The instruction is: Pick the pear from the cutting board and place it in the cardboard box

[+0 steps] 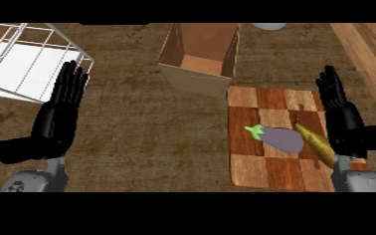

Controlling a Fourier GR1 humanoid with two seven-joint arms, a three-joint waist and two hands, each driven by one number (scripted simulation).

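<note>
Seeing one eggplant (283,138) touching my pear (314,144) on the cutting board (258,169); one cardboard box (200,55), one wire rack (33,62); left hand (57,117) and right hand (343,119) both relaxed, fingers straight.

Two arms show, both w/ the same build. Left black glossy hand (57,114): long slim segmented fingers (71,82), smooth plastic-like shell, faint highlights along each digit; broad palm below the fingers, thick rounded thumb branching off to the side. Behind the palm, grey metal-look forearm (33,180) w/ rounded casing and a darker seam. Right black glossy hand (343,122): same slim fingers (330,87), narrower palm. Below its fingers, grey boxy forearm (354,180), lighter top face. No cables or screws visible.
</note>
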